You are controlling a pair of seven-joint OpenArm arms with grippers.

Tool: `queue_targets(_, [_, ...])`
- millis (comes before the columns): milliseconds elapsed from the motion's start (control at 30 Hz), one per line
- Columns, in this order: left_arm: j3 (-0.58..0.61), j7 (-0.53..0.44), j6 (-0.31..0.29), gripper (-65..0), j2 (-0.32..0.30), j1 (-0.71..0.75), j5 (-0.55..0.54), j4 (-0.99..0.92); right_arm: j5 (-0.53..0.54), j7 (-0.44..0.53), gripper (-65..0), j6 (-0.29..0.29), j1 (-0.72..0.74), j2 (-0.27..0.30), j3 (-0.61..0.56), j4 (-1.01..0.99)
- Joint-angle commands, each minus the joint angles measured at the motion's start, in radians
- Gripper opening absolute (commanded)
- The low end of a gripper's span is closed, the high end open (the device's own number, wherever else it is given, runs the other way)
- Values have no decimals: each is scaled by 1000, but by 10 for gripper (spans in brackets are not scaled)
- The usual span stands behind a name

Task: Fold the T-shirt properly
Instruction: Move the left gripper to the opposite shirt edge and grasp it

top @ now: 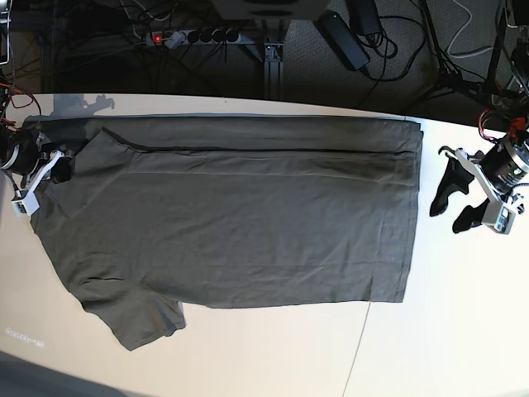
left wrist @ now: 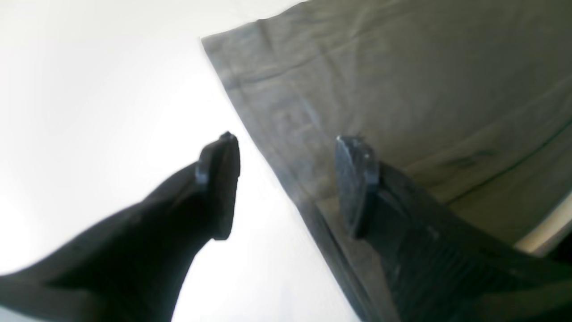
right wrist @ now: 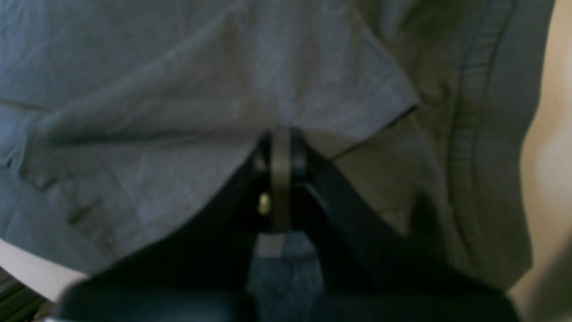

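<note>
- At the table's [top: 463, 331] collar end, right gripper [right wrist: 280, 147] has its jaws pressed together on a fold of the T-shirt [top: 240, 223], pinching fabric by the shoulder.
- Right wrist view is blurry; cloth bunches up around the pinch point.
- Left gripper [top: 452, 204] sits off the hem end, fingers [left wrist: 355, 183] spread wide, nothing between them, just beside the shirt edge, not touching.
- Shirt lies flat across the white table, far long edge folded inward, near sleeve sticking out toward the front.
- Power strip [top: 194, 35] and cables [top: 388, 41] on the floor beyond the table.
</note>
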Motion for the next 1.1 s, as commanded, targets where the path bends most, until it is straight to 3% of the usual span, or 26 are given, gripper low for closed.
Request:
queue_targets(0, [-3,-34,29,-274,-19,-56,-13,-18,-49,-56,-650,47,-8,19,0,-6])
queue_targets(200, [126,-35,43,-274,-4,-373,-32,-385,-53,-56,-650,48,-6,14,0,-6])
queue_targets(467, [240,58,31,-274,93,-721,-96,-958,-53,-61,-650,48,-5,14,0,-6])
queue_targets(667, [240,116,21,-274,146,-769,-115,-1129,-53,-64,-650,48,-5,14,0,-6])
queue_targets(1067, [244,113,22,-274,288,-769,-4,-1154,-49,-64,-650,48,-5,14,0,-6])
